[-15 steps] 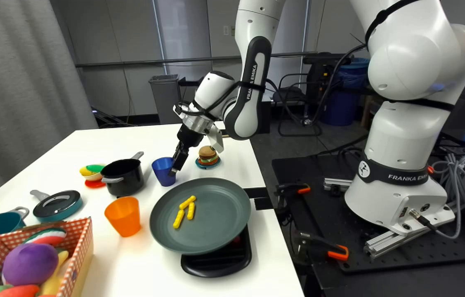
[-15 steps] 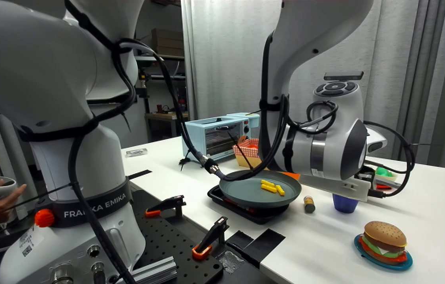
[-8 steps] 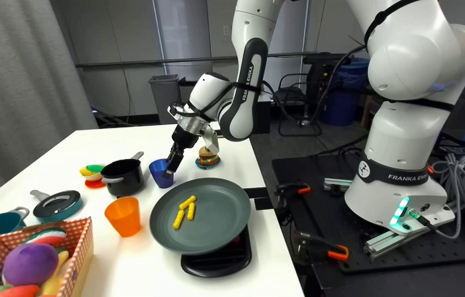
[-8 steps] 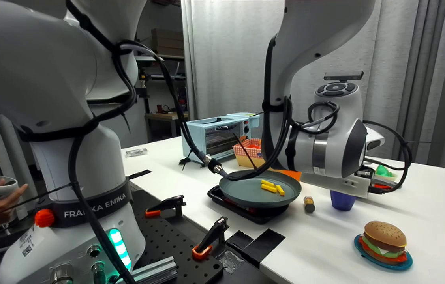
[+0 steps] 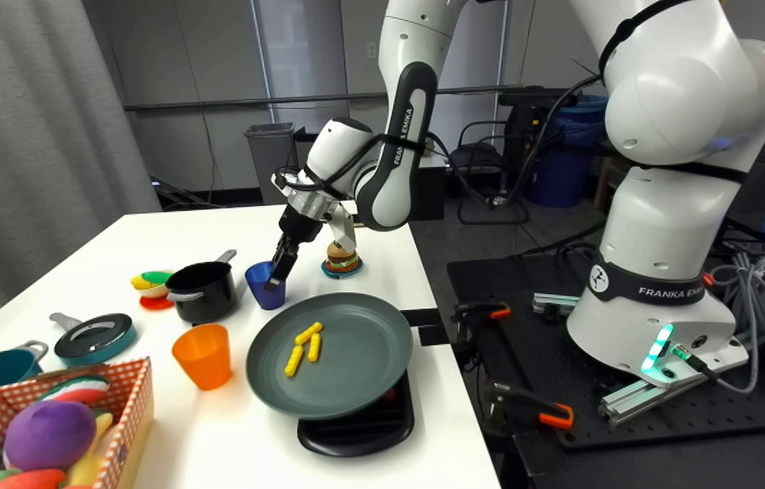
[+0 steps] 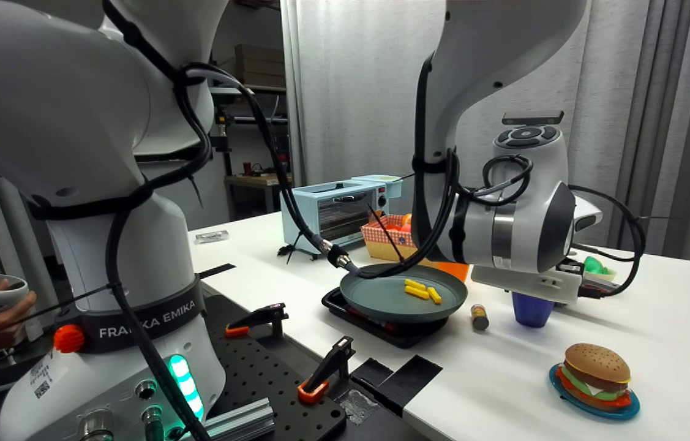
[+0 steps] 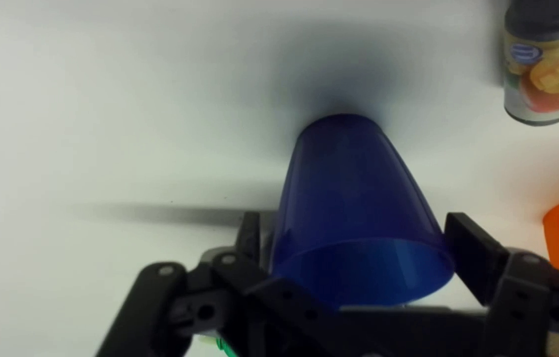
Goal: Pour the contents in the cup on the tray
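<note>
The tray is the round grey-green pan [image 5: 362, 367], also in an exterior view [image 6: 375, 300]. The contents, yellow stick pieces [image 5: 294, 360], lie loose in it and show in an exterior view [image 6: 416, 292]. The blue cup [image 5: 261, 288] stands upright on the table beside the pan; it shows in an exterior view [image 6: 531, 310] and the wrist view [image 7: 348, 188]. My gripper [image 7: 353, 230] is open around the cup's upper part. The right finger touches or nearly touches the wall; the left finger has a gap. The cup's inner bottom is hidden. In an exterior view the gripper [image 5: 275, 282] tilts down at the cup.
The pan rests on a black burner [image 5: 355, 438]. A small can [image 6: 479, 317] lies between pan and cup. The black pot [image 5: 202, 292], orange cup [image 5: 204, 356], toy burger [image 6: 596, 380] and checked basket [image 5: 131, 414] are around. A toaster oven [image 6: 335, 214] stands at the back.
The blue cup shifted slightly towards the black pot, then stayed still. My gripper moved slightly the same way, continuing after the cup stopped. The yellow pieces have not moved.
</note>
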